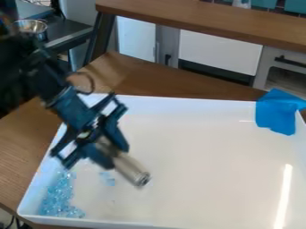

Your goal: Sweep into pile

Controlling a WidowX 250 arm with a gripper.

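"Brown wood under you, is it?"

"Yes, my worktop is brown wood, with a big white tray on it, filling most of the lower frame. A bright streak of light lies on the tray at the lower right."

"And behind that?"

"Another wooden top crosses the upper part of the frame, with white fronts below it. At the upper left there's a shiny metal pot."

"Where's your claw?"

"Left of centre, over the left part of the tray. My arm slants in from the upper left, black at first, then dark blue toward the claw."

"Open or closed?"

"Closed on something: I've got a greyish cylinder between my fingers. It tilts down toward the lower right and ends in a round metal tip. Whether that tip touches the tray, I can't tell."

"What about the stuff to sweep?"

"Small, clear blue bits. Most lie in a loose heap at the lower left, inside the tray's corner. A small cluster sits apart, between that heap and my cylinder's tip."

"Anything else blue?"

"A crumpled blue sheet, draped over the tray's corner at the upper right."
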